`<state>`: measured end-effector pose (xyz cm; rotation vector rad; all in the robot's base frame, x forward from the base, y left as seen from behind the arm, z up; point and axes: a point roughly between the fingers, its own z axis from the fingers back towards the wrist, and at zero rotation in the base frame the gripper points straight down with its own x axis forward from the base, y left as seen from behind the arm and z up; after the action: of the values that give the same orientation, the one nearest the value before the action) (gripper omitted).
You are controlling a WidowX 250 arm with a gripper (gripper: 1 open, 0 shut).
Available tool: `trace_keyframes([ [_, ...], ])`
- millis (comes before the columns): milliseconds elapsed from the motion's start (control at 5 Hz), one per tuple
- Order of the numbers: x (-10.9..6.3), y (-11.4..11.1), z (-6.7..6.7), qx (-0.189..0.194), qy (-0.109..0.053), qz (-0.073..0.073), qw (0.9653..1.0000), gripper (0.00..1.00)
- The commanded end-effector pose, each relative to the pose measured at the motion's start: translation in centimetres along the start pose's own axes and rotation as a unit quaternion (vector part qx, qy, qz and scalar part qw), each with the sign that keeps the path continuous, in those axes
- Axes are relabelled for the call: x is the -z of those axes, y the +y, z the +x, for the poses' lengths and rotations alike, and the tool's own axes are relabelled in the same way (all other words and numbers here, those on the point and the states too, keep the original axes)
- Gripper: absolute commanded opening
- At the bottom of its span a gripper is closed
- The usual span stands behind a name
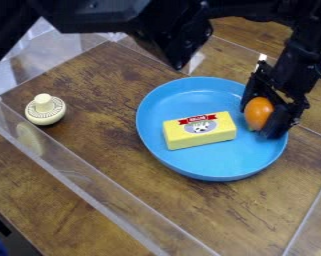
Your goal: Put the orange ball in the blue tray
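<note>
The orange ball point(259, 110) sits low between the black fingers of my gripper point(267, 115), at the right inner side of the blue tray point(190, 160). The gripper points down into the tray and looks shut on the ball. The ball is close to the tray's floor, just inside the right rim; I cannot tell whether it touches. The fingers cover part of the ball's right side.
A yellow rectangular block point(200, 130) lies in the middle of the tray, just left of the ball. A cream ridged knob-topped object point(44, 108) stands on the wooden table at the left. Clear plastic walls point(69, 170) border the table. A dark blurred shape point(136, 20) covers the top of the view.
</note>
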<state>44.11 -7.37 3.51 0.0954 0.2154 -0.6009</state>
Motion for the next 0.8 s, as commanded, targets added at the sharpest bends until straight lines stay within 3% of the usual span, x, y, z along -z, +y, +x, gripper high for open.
trace_keyframes([
  [0, -2.9, 1.1, -0.7, -0.017, -0.032, 0.008, 0.9993, 0.00],
  [600, -3.7, 1.1, -2.2, -0.029, -0.024, -0.002, 0.9993, 0.00],
])
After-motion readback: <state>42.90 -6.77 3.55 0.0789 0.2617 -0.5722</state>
